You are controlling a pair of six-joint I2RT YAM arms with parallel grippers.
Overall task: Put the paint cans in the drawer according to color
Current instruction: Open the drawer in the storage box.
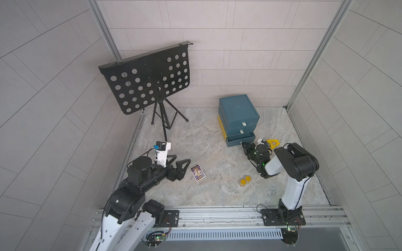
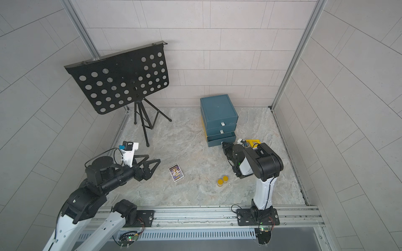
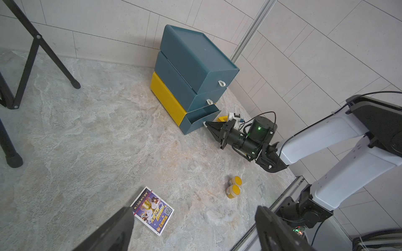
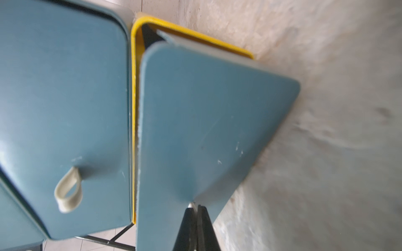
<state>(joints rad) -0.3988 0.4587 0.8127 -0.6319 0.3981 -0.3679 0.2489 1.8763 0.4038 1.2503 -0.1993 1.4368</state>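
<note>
- Closest to the lens, in the right wrist view, the right gripper (image 4: 195,219) has its black tips squeezed together on the pale pull loop (image 4: 192,204) of the bottom drawer (image 4: 206,130). Only a sliver of the loop shows between them.
- The left wrist view gives that pinch from the side. There the bottom drawer stands partly out of its yellow casing (image 3: 167,97), skewed, with its inside showing along the top.
- Both top views hide the loop under the gripper. They show the drawer's open strip from above, but I cannot tell what is inside.
- The two drawers above it in the blue stack (image 1: 238,110) sit closed, each with its own loop hanging free.
- The paint cans (image 1: 245,181), two small jars with yellow lids, stand touching each other on the stone-look table (image 1: 206,195). They are near the right arm's wrist and well apart from the drawers. Only the left wrist view shows their labelled sides.
- A colourful printed card (image 1: 198,172) lies flat between the cans and the left gripper (image 1: 180,162).
- The left gripper hangs above the table with its fingers spread wide and nothing between them.
- A black perforated music stand (image 1: 148,80) stands at the back, seen whole only from above.
</note>
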